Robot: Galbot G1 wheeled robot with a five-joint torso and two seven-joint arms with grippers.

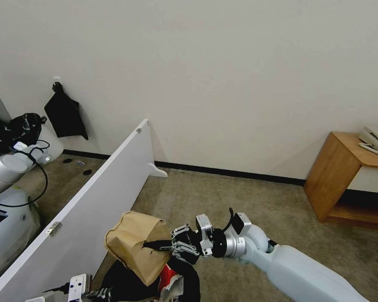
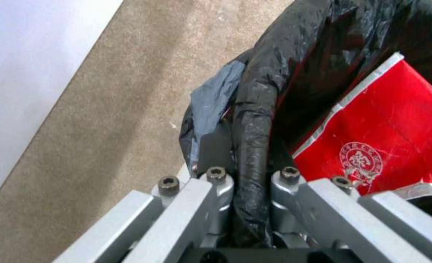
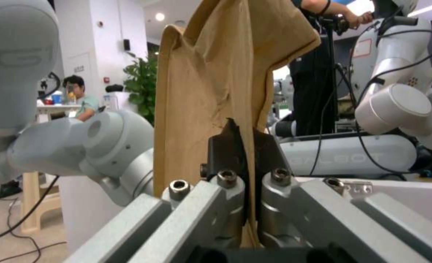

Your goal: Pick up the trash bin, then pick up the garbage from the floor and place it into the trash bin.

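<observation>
The trash bin (image 1: 128, 281), lined with a crinkly black bag, sits at the bottom edge of the head view. My left gripper (image 1: 97, 294) is shut on its rim; the left wrist view shows the fingers (image 2: 216, 182) clamping the bag's rolled edge (image 2: 255, 120). A crushed red wrapper (image 2: 386, 135) lies inside the bin. My right gripper (image 1: 164, 245) is shut on a piece of garbage, a brown paper bag, held just above the bin's opening. In the right wrist view the paper bag stands up between the black pads (image 3: 226, 149).
A white partition panel (image 1: 92, 201) runs diagonally on my left, close to the bin. Another robot (image 1: 8, 176) stands behind it. A wooden side table (image 1: 344, 176) with a phone (image 1: 376, 140) is at the right. Open brown carpet (image 1: 239, 197) lies ahead.
</observation>
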